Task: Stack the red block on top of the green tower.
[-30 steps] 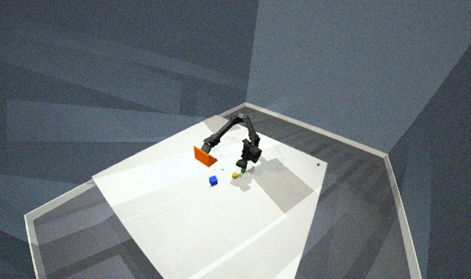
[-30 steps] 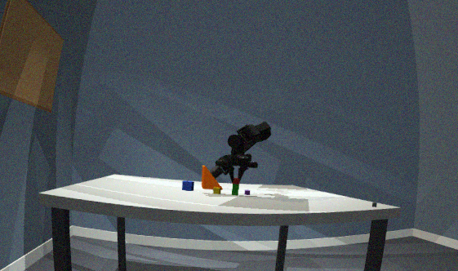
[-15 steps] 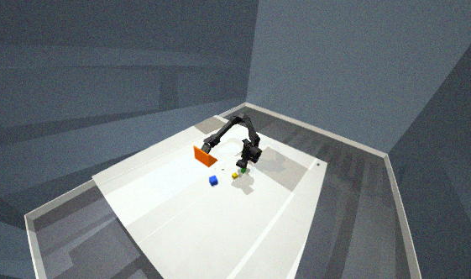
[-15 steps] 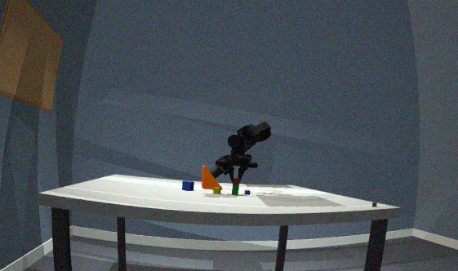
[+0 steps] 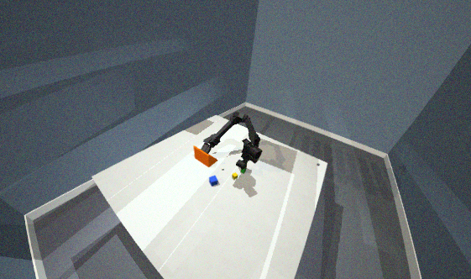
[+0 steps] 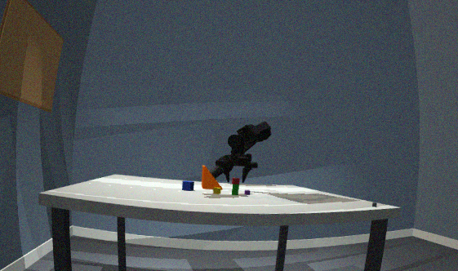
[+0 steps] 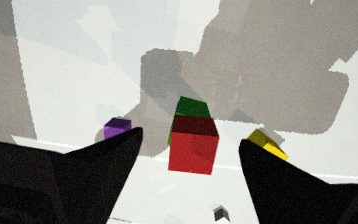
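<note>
The red block (image 6: 235, 180) (image 7: 193, 152) sits on top of the green tower (image 6: 235, 190) (image 7: 192, 106), upright in the exterior view. In the wrist view the red block covers much of the green. In the top view only a bit of the green tower (image 5: 243, 171) shows under the gripper, and the red block is hidden. My gripper (image 6: 236, 181) (image 7: 191, 139) is open, with one finger on each side of the red block and a visible gap to both sides in the wrist view.
A yellow block (image 5: 234, 176) (image 6: 216, 190) (image 7: 276, 151) and a small purple block (image 6: 247, 192) (image 7: 116, 131) stand close to the tower on opposite sides. A blue block (image 5: 213, 181) (image 6: 188, 185) and an orange wedge (image 5: 203, 157) (image 6: 209, 180) are farther off. A small dark object (image 5: 318, 164) (image 6: 374, 205) is near the table's edge.
</note>
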Available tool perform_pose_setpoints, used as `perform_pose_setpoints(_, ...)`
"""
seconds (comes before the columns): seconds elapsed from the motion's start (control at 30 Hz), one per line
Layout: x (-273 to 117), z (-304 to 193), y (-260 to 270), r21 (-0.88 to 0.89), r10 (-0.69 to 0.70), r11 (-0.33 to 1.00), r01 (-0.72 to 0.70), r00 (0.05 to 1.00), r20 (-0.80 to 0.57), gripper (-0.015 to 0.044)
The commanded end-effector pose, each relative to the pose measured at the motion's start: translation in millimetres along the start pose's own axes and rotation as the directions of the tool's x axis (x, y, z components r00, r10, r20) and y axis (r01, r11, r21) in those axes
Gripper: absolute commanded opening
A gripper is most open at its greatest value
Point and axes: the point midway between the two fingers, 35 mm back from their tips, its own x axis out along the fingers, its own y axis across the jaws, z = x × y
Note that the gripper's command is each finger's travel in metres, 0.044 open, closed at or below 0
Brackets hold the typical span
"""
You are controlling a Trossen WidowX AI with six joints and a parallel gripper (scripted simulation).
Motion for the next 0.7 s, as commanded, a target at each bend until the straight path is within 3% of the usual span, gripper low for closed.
perform_pose_setpoints(0.0, 0.2, -0.2, 0.0, 0.000, 0.000, 1.000, 0.000, 1.000, -0.001, 0.0420)
perform_pose_setpoints(0.03, 0.2, -0.2, 0.0, 0.000, 0.000, 1.000, 0.000, 1.000, -0.001, 0.0440)
perform_pose_setpoints(0.67, 0.2, -0.2, 0.0, 0.000, 0.000, 1.000, 0.000, 1.000, -0.001, 0.0440)
